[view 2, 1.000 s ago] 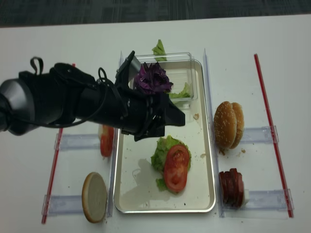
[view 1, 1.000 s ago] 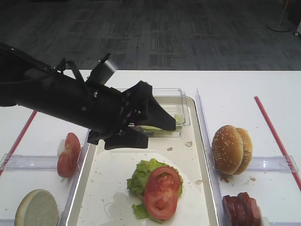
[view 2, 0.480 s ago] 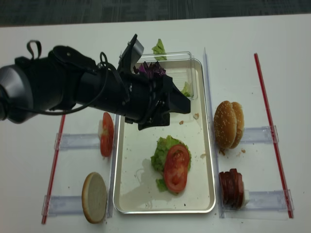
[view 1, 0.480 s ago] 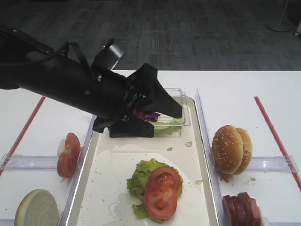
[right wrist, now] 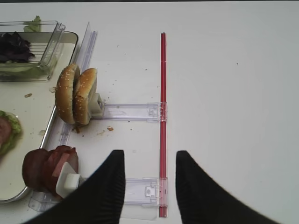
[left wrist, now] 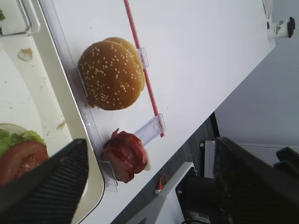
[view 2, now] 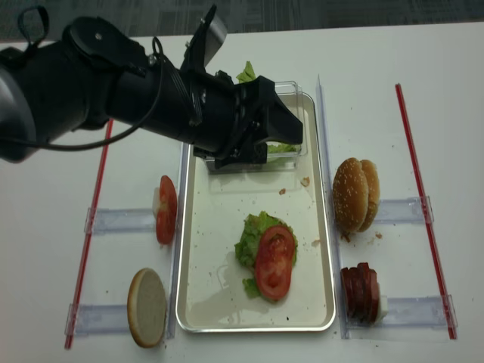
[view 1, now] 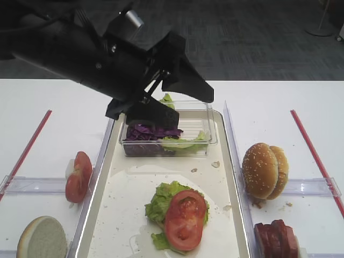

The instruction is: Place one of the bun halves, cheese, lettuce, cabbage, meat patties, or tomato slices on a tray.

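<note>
1. The black left gripper (view 1: 180, 102) hangs with its jaws spread wide and nothing between them, above the small clear plastic box (view 1: 207, 129) at the far end of the tray.
2. Within the last second it has lifted up and away from the box, uncovering the shredded dark purple cabbage (view 1: 148, 132) inside; I judge the arm is retreating.
3. The black right gripper (right wrist: 147, 186) is parted and empty over bare table, well apart.
4. Two overlapping round bright red tomato slices lie flat on frilly green lettuce (view 1: 160, 200) on the large shallow metal-rimmed tray (view 1: 230, 161). Their longer axis runs roughly along the tray's length, tilted slightly right at the far end.
5. That placement looks done.
</note>
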You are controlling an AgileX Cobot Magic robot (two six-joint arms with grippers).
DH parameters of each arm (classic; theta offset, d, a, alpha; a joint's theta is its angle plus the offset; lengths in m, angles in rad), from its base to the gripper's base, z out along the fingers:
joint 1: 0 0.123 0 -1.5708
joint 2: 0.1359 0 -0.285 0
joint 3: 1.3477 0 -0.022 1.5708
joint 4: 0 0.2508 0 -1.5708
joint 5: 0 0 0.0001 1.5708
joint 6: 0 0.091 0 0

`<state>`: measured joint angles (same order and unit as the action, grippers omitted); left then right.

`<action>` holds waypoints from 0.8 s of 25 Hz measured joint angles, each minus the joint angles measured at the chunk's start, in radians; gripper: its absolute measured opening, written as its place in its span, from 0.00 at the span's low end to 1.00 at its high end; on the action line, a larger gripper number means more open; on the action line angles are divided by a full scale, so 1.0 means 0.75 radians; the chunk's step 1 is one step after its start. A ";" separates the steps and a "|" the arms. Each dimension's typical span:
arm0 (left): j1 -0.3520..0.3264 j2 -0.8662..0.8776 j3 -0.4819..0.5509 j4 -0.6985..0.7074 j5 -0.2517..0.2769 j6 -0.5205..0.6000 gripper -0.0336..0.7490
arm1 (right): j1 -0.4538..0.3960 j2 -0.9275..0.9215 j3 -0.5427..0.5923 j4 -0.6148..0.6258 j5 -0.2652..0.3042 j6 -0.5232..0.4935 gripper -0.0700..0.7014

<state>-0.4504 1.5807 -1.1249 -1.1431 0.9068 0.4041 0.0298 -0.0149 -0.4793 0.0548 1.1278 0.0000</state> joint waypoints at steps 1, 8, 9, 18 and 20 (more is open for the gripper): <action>0.000 -0.003 -0.014 0.013 0.005 -0.013 0.70 | 0.000 0.000 0.000 0.000 0.000 0.000 0.48; 0.000 -0.012 -0.066 0.067 0.027 -0.072 0.70 | 0.000 0.000 0.000 0.000 0.000 0.000 0.48; 0.000 -0.012 -0.069 0.084 0.027 -0.079 0.70 | 0.000 0.000 0.000 0.000 0.000 0.000 0.48; 0.000 -0.012 -0.069 0.353 0.032 -0.251 0.70 | 0.000 0.000 0.000 0.000 0.000 0.000 0.48; 0.000 -0.012 -0.069 0.448 0.035 -0.304 0.70 | 0.000 0.000 0.000 0.000 0.000 0.000 0.48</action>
<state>-0.4504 1.5721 -1.1768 -0.8069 0.9333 0.1762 0.0298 -0.0149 -0.4793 0.0548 1.1278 0.0000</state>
